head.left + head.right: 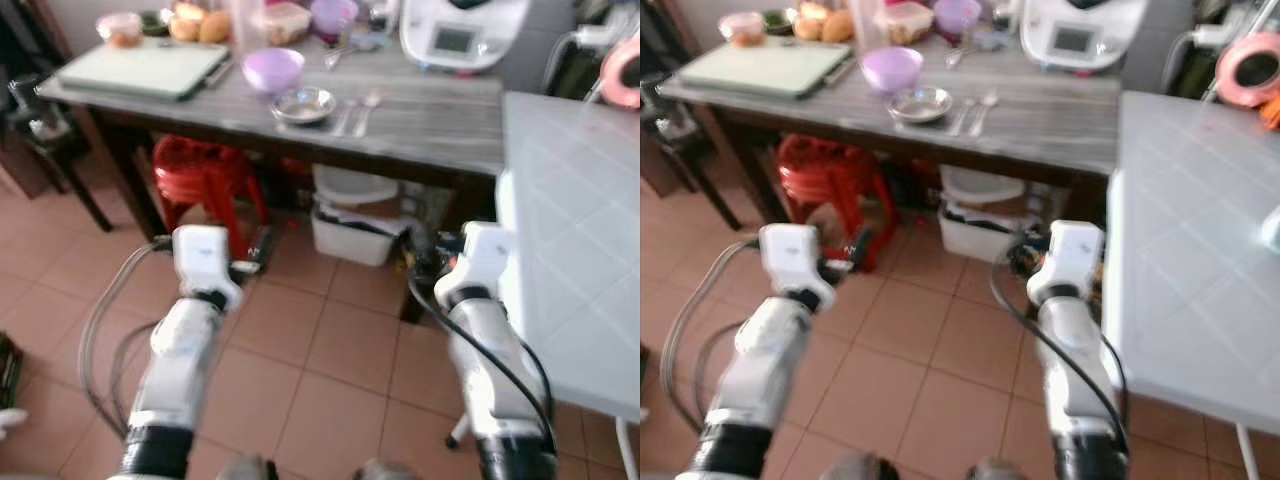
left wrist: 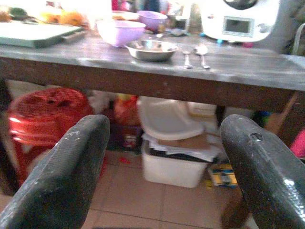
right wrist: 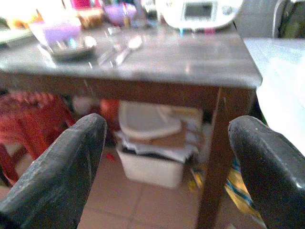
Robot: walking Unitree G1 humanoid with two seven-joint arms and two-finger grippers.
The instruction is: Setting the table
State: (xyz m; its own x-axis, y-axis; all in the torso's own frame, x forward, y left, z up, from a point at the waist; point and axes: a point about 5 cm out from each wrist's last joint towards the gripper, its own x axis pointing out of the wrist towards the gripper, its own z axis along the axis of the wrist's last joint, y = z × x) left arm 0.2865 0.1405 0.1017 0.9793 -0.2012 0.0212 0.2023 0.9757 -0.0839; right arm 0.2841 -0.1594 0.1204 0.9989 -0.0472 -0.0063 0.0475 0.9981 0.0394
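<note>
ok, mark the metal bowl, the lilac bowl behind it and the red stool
metal bowl [image 1: 304, 104], left eye view, centre of its inside
lilac bowl [image 1: 273, 69], left eye view, front wall below the rim
red stool [image 1: 197, 165], left eye view, top of the seat under the table

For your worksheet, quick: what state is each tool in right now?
Left tool: open, holding nothing, short of the table.
Right tool: open, holding nothing, also short of the table.
</note>
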